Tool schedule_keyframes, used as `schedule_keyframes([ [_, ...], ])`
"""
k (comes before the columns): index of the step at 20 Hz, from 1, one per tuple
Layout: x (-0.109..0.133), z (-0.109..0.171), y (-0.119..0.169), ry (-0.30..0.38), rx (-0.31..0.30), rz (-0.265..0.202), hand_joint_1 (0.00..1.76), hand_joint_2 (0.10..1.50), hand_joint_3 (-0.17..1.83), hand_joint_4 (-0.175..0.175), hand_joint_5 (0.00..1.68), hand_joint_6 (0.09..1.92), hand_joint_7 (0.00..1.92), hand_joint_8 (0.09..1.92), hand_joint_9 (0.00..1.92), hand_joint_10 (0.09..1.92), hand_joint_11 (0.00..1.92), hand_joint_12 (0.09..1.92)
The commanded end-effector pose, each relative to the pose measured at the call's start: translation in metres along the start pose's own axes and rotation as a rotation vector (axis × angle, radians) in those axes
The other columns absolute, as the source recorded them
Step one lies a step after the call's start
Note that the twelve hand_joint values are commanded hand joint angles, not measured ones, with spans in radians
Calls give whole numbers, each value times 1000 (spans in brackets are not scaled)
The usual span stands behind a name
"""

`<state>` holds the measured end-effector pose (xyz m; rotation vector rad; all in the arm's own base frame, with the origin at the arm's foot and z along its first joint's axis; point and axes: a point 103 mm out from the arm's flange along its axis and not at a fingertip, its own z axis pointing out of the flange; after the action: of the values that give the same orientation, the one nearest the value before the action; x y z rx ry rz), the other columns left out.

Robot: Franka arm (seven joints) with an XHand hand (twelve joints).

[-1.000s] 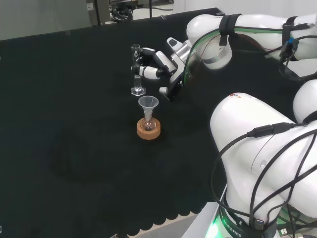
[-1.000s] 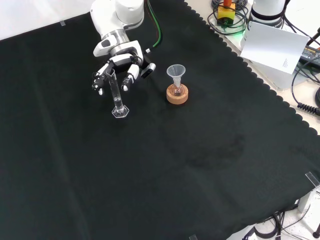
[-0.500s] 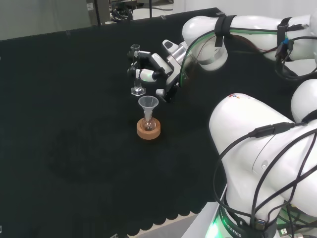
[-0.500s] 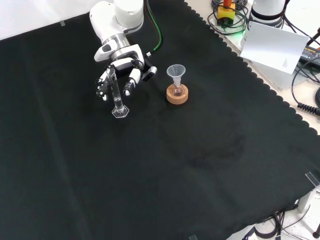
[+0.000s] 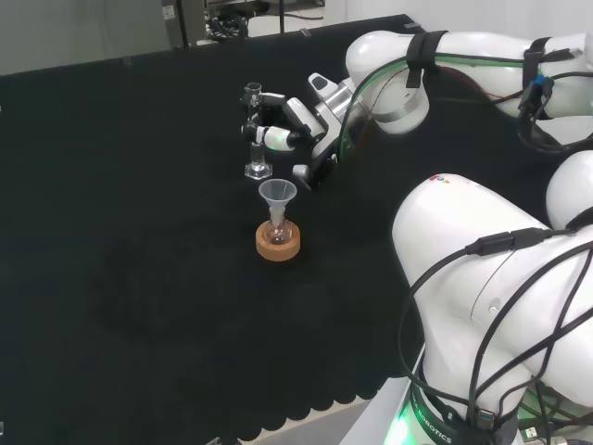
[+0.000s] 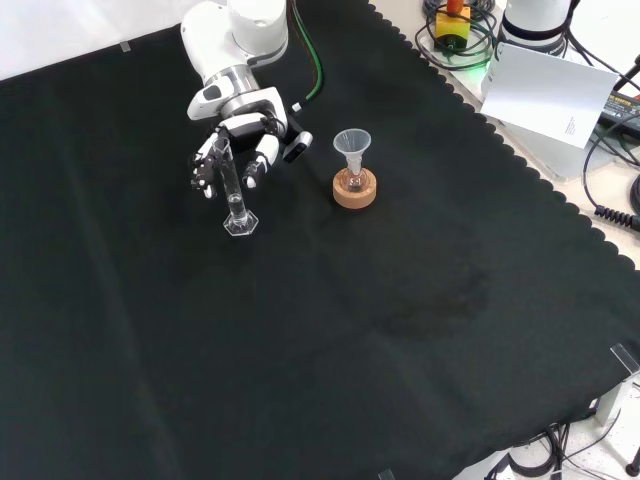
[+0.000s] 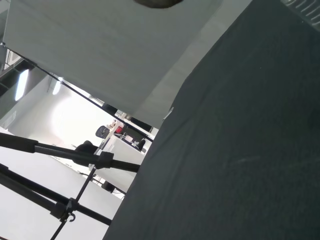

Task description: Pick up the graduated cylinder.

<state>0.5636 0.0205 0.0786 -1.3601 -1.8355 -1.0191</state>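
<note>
The hand (image 6: 235, 135) has edged closer, its fingers now half-curled around the upright graduated cylinder (image 6: 233, 188). Thin, light, slippery glass: best gripped mid-tube, above its base.

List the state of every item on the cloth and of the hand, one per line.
Graduated cylinder: upright on the cloth, not lifted.
Hand: at the cylinder's upper part, fingers curling round it.
Funnel: upright in the small flask.
Small flask: seated in the cork ring.
Cork ring: flat on the cloth.
</note>
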Motion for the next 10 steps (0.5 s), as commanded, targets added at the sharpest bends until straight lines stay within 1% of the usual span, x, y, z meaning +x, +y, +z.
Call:
schedule_keyframes([
  [1,0,5,1,5,4,0,1034,1058,-175,-43,611,360,546,587,819,416,655,1149],
  [6,0,4,1,16,-4,1,1035,1063,-175,-44,590,419,547,588,832,403,673,1142],
  [10,-1,7,1,5,-8,1,1038,1078,-175,-44,587,467,550,592,847,398,689,1131],
])
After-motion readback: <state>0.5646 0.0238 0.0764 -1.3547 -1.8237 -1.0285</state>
